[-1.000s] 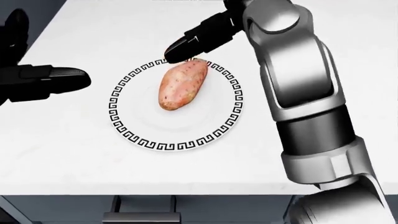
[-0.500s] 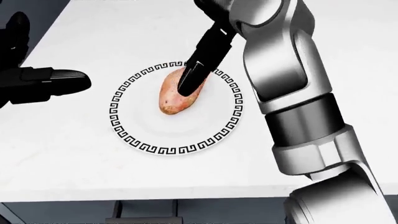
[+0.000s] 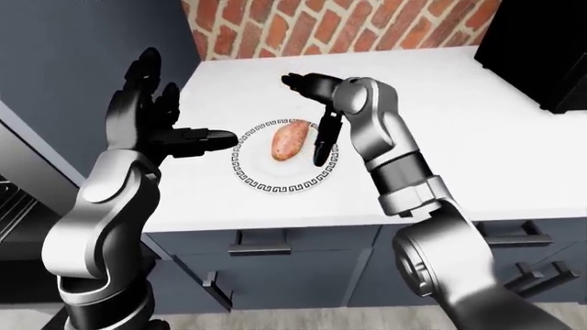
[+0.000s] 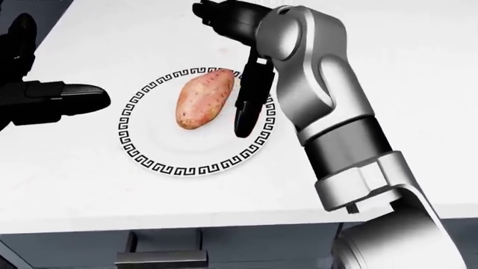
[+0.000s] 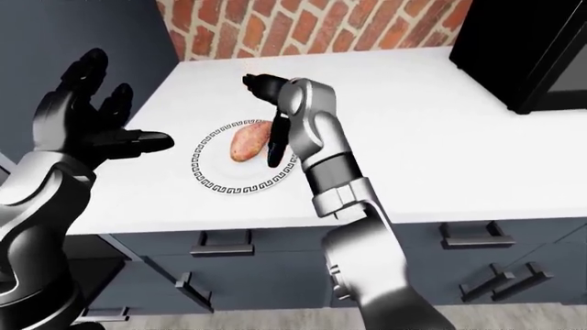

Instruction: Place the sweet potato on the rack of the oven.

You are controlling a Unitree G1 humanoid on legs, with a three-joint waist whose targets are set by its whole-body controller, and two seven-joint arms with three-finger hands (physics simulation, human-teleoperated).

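The sweet potato [image 4: 204, 98] lies on the round plate [image 4: 149, 162] with the black key-pattern rim, which sits on the white table [image 4: 89, 190] close to its near-left corner. It rests a little beyond the plate's middle, long axis tilted, its far end toward the right.

Half a second ago a dark finger of the right hand lay across the potato's right flank, and a second ago the fingertips were poised at its far tip. Now that finger has come off to the right: in the head view it hangs down just beside the potato, over the plate's right part, with a sliver of white plate showing between them. The right hand [image 4: 240, 67] is spread wide, another finger reaching far-left past the plate's far rim, and it holds nothing. The plate and potato also sit further left in the head view than before, along with the table edge, so the camera has probably moved a little; whether the potato itself was nudged I cannot tell.

The left hand [image 3: 160, 127] hovers open and empty above the table's left edge, one finger pointing toward the plate, well apart from the potato.

In my judgement the grasp is not yet made. The fingers likely need to close from both sides. No oven rack is clearly visible.
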